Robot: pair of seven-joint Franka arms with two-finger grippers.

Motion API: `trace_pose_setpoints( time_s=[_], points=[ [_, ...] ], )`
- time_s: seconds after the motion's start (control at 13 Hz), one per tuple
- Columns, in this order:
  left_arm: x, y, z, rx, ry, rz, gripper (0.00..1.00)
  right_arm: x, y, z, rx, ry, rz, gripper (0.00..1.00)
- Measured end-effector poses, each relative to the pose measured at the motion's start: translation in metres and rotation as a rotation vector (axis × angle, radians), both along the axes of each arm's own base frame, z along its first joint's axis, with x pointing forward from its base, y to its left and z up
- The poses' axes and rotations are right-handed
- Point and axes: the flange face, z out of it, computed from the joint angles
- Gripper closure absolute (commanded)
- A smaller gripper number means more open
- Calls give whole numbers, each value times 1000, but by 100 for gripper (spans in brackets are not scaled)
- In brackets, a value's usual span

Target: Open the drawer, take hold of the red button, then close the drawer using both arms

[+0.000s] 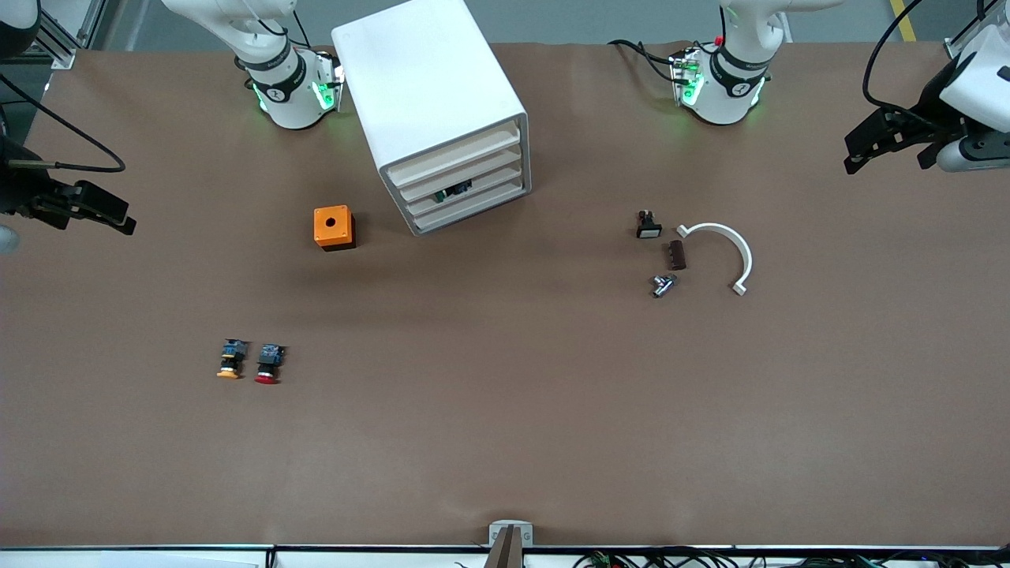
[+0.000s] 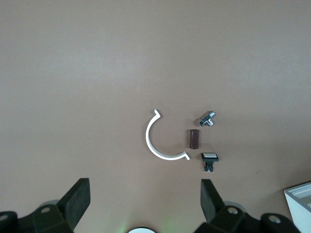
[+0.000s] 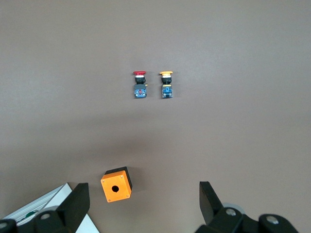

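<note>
The white four-drawer cabinet (image 1: 430,87) stands between the arm bases. Its second drawer from the top (image 1: 465,172) is shut; the drawer below it shows a green part. The red-capped button (image 1: 268,364) lies on the brown table beside an orange-yellow-capped one (image 1: 230,359), toward the right arm's end; both show in the right wrist view, red (image 3: 139,84) and yellow (image 3: 166,84). My right gripper (image 1: 118,221) hangs open and empty over the table's edge at the right arm's end, also seen open (image 3: 144,196). My left gripper (image 1: 856,154) hangs open and empty over the left arm's end, also seen open (image 2: 145,194).
An orange box with a hole (image 1: 333,227) sits beside the cabinet, nearer the front camera. Toward the left arm's end lie a black white-faced button (image 1: 649,226), a brown piece (image 1: 678,255), a metal part (image 1: 663,284) and a white arc (image 1: 722,252).
</note>
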Motion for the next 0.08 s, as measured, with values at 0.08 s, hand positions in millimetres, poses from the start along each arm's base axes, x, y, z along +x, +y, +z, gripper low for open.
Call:
trace_pose_setpoints(
  time_s=[0.08],
  points=[
    [0,1,0,0,0,2,0,0,0,0,0,0,0,0]
  ],
)
